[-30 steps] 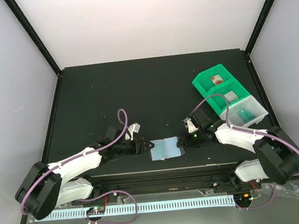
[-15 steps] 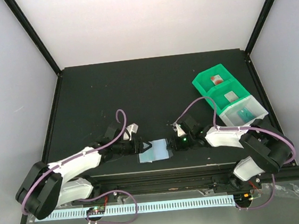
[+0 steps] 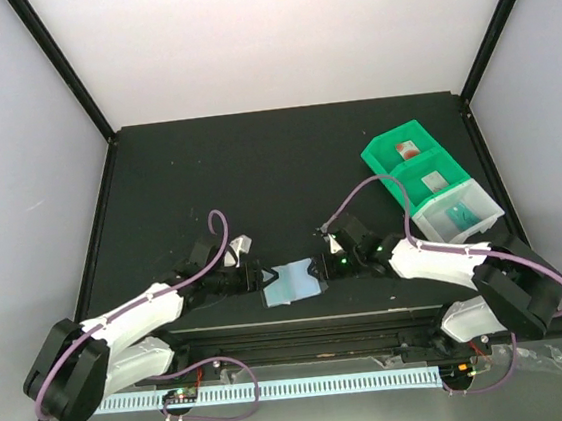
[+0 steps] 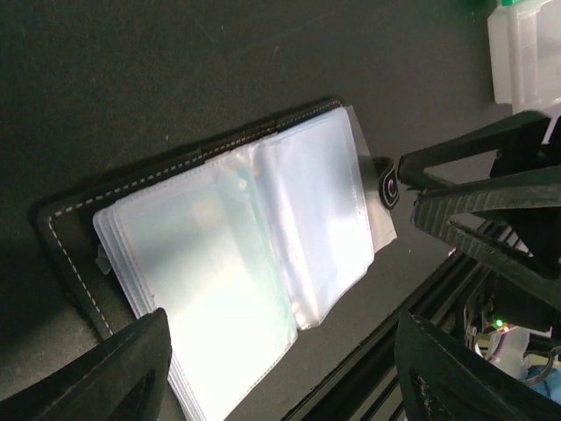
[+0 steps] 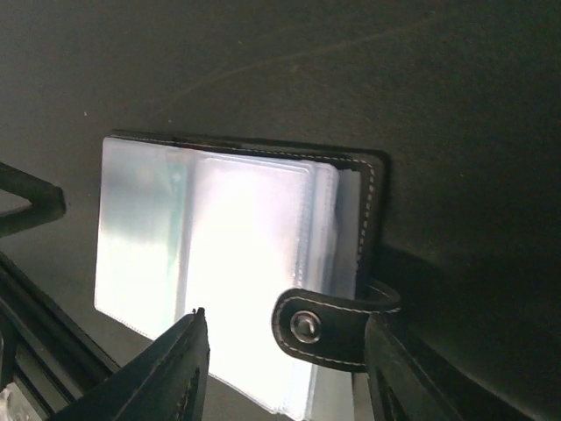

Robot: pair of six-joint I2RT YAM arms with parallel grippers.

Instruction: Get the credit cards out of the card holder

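Observation:
The card holder (image 3: pixel 291 282) lies open near the table's front edge, black cover down and clear sleeves (image 4: pixel 263 246) fanned upward. A faint green tint shows through one sleeve; no credit card shows clearly inside it. My left gripper (image 3: pixel 256 277) is at its left end, open, with fingers spread wide around the sleeves' corner (image 4: pixel 280 373). My right gripper (image 3: pixel 318 267) is at its right end, open. The black clasp tab (image 5: pixel 333 326) curls between that gripper's fingers (image 5: pixel 282 373) and touches the right one. A red card (image 3: pixel 409 148) and a teal card (image 3: pixel 460 216) lie in bins.
A green bin tray (image 3: pixel 374 160) and a clear bin (image 3: pixel 483 199) stand at the right. A black rail (image 3: pixel 304 329) runs along the near edge just below the holder. The dark table (image 3: pixel 257 173) stretches away behind the grippers.
My right gripper has moved left and the card holder has slid left with it. The right jaws widened. My left arm drew back slightly to the left.

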